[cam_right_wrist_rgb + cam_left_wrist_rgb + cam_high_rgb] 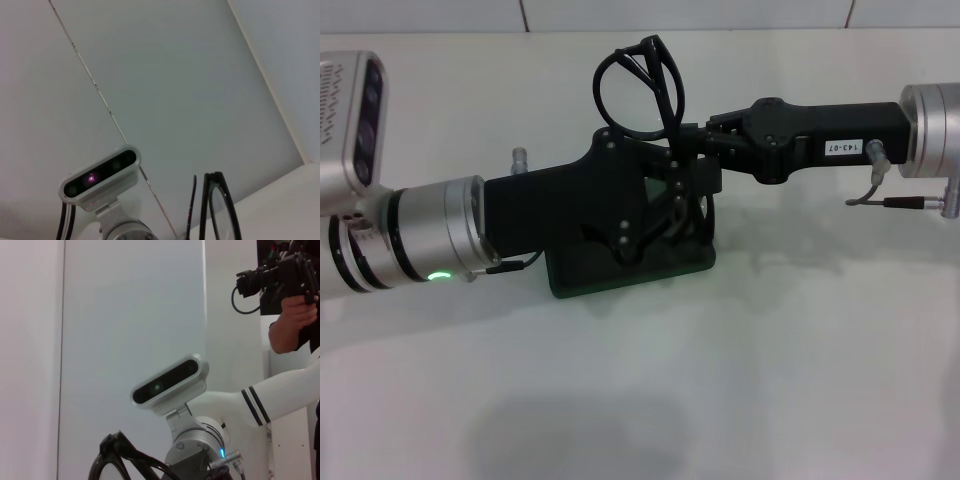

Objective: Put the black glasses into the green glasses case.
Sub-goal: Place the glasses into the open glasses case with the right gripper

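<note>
Meeting above the green glasses case (570, 285) on the white table (770, 380), both grippers converge on the black glasses (640, 90), which stand upright over the case. The right gripper (705, 135) appears pinched on the glasses; the left gripper's (665, 195) fingers are closed. Risk: the thin frame could twist or slip free, missing the mostly hidden case.

left arm (430, 235): silver cuff, black bands, green light, black gripper housing with screws | right arm (930, 130): silver cuff, black gripper body, white label "143-07", thin grey cable with plug | wrist camera (170, 382): silver oblong bar, dark lens strip, above the cuff
</note>
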You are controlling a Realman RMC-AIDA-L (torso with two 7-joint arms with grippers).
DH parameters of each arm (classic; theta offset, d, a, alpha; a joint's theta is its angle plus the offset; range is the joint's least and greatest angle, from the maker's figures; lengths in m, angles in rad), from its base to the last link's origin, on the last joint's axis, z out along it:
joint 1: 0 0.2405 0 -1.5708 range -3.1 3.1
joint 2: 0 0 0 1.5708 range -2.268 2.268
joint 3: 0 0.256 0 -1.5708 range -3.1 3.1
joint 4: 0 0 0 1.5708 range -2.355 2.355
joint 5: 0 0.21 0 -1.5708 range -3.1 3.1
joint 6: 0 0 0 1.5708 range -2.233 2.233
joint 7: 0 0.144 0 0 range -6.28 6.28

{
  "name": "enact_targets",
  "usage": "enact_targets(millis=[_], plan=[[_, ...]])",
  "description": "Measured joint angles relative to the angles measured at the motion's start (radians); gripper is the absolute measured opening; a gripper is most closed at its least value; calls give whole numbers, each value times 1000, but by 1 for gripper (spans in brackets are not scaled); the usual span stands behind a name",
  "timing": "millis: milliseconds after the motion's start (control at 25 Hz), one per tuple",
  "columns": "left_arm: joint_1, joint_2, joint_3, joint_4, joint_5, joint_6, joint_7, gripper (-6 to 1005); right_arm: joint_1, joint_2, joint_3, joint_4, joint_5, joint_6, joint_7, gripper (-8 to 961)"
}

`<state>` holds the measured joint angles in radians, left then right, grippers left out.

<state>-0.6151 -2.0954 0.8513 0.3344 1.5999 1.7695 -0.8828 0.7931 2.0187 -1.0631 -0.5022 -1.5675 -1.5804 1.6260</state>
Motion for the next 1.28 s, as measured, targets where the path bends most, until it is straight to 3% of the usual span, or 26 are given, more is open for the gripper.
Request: enact_targets(millis=[1280], plan=[[8,3,-8,9,-4,35,-26,-2,-16,-5,9,-2,0,5,-35,75]])
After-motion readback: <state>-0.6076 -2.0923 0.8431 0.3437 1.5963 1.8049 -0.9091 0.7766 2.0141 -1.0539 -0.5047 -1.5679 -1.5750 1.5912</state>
